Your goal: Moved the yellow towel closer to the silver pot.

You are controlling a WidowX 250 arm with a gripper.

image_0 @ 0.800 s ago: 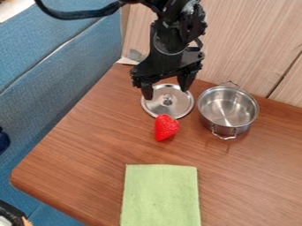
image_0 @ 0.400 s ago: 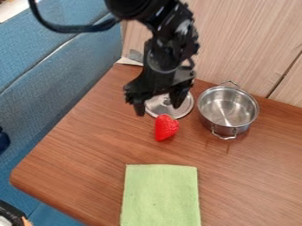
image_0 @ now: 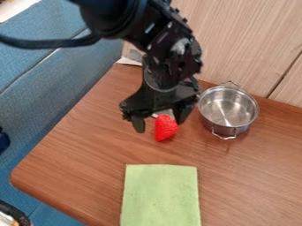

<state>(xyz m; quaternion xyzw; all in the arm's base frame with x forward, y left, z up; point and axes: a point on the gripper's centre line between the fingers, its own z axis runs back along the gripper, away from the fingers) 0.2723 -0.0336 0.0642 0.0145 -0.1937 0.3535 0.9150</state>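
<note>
Looks like the gripper is being brought down past the lid toward the light-green towel, fingers spread, nothing clamped. Towel's laid flat, well apart from the silver pot, so more reach is probably needed, strawberry not yet cleared. Brown wood table is flanked by blue upholstery.
</note>
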